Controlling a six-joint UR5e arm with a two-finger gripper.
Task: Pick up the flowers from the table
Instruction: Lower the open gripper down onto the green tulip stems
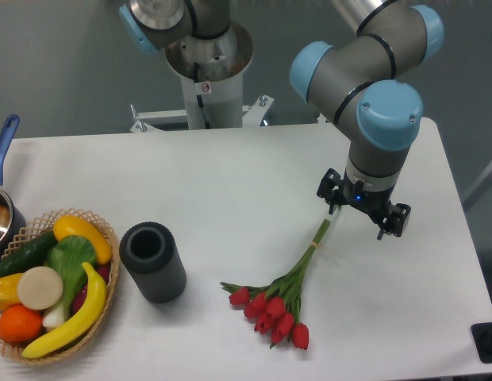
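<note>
The flowers (279,305) lie flat on the white table (230,182) at the front right. Their red tulip buds point toward the front edge, and the green stems (313,250) run up and to the right. My gripper (362,208) hangs at the upper end of the stems and points down at the table. Its black body sits just right of the stem tips. I can see both fingers spread wide apart, so the jaws are open and are not gripping the stems.
A dark grey ribbed cylinder vase (153,261) stands left of the flowers. A wicker basket (107,278) of fruit and vegetables sits at the front left corner. A pot with a blue handle (3,147) is at the left edge.
</note>
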